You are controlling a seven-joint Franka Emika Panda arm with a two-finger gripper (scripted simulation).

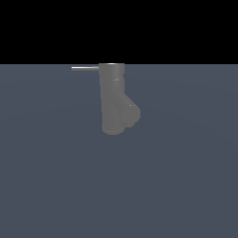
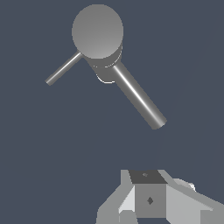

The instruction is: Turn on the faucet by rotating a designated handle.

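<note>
Closest to my wrist camera sat the hand [image 2: 151,199], of which only the pale blocky housing showed at the frame edge; its fingertips were cut off, so I could not tell how far it was open, and nothing appeared to be in it. Well apart from it across bare counter [image 2: 52,153] stood the faucet [image 2: 97,31], seen end-on from above as a round grey cap. From that cap the thin handle [image 2: 64,69] stuck out one way, and a thicker tube I took for the spout pointed toward the hand. Farther off, the exterior view showed no arm at all, only the faucet [image 1: 112,97] upright, its handle [image 1: 85,68] lying level toward that view's left. No containers were present.
</note>
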